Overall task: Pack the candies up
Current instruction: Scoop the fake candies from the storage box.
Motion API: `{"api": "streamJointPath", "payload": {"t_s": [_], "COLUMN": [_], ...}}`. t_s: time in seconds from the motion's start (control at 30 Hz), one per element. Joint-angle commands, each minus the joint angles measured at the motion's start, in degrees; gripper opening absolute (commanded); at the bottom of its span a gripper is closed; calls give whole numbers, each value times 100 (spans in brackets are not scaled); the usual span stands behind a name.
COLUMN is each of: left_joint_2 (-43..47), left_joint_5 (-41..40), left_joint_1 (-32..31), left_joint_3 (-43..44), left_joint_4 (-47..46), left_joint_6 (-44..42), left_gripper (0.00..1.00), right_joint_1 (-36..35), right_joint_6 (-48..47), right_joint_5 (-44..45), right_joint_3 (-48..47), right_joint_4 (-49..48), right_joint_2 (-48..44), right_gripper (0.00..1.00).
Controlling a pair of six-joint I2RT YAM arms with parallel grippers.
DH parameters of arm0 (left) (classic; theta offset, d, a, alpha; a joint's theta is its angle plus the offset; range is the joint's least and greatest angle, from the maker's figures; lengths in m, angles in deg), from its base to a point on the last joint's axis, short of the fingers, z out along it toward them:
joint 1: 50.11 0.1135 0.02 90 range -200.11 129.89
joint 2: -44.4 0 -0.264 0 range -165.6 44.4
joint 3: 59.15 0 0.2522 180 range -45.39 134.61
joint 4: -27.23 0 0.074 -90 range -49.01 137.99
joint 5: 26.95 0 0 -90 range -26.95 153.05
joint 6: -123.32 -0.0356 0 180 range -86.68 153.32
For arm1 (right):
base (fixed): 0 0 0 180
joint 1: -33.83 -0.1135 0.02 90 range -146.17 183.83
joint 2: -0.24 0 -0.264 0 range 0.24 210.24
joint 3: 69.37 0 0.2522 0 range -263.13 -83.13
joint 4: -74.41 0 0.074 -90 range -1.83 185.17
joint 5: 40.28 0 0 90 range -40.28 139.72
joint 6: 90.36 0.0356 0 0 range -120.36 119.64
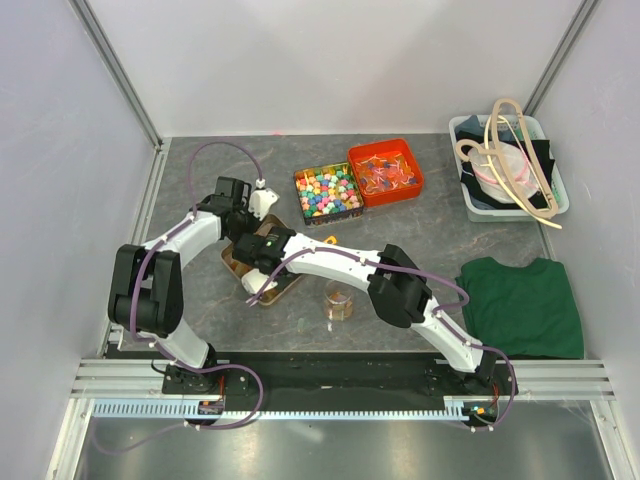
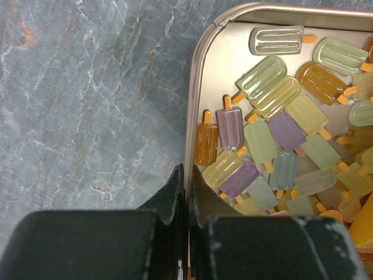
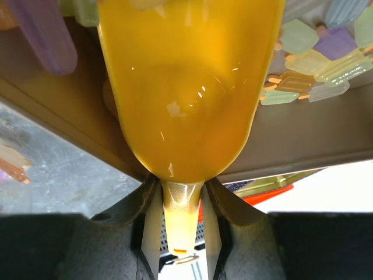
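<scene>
Scooping appears to be the step in hand. The candies, small translucent ice-lolly shapes in pale green, yellow, lilac and amber, lie heaped in a shallow metal tin. It sits left of centre in the overhead view and fills the right half of the left wrist view. The left gripper, at the bottom of that view, is closed on the tin's wall, one finger outside the rim and one inside, apparently steadying it on the grey table. The right gripper is clamped on the narrow handle of a translucent yellow scoop, whose bowl reaches over the rim towards the candies at the top of the right wrist view. Whether any piece lies in the bowl cannot be told. A small clear cup, seemingly with some pieces inside, stands just right of the tin near the centre of the overhead view and is judged to be the destination. The next move calls for driving the bowl under the heap, raising it level over the rim, and carrying it rightward to tip above the cup.
</scene>
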Motion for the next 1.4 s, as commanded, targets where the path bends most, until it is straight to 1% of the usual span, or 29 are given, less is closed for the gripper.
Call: {"api": "streamJointPath", "payload": {"t_s": [0.0,0.1,0.13,0.33,0.5,0.73,0.83,1.0,1.23,1.37], "left_joint_2": [325,325,325,308,308,343,343,430,492,527], "left_joint_5": [340,402,428,472,288,-405,-582,-591,-591,-591], "left_joint_1": [-27,-27,-27,-27,-27,-36,-36,-36,-36,-36], "left_joint_3": [-51,-174,-201,-333,-219,-122,-122,-157,-166,-262], "left_joint_4": [-582,-634,-678,-731,-617,-362,-248,-160,-81,-107], "left_joint_6": [684,684,692,719,789,1140,1237,1237,1255,1273], "left_gripper": [2,2,2,2,2,2,2,2,2,2], "right_joint_1": [-132,-36,25,88,-18,-264,-326,-334,-308,-159], "right_joint_6": [363,399,416,609,715,890,1048,1189,1418,1628], "right_joint_5": [-1312,-1452,-1635,-1804,-1567,-1110,-917,-951,-1478,-2293], "right_joint_3": [22,66,75,260,128,-48,-179,-294,-303,-601], "right_joint_4": [-116,-126,-117,-169,-178,-240,-363,-380,-170,111], "right_joint_2": [203,229,238,256,238,405,501,598,572,677], "right_gripper": [0,0,0,0,0,0,0,0,0,0]}}
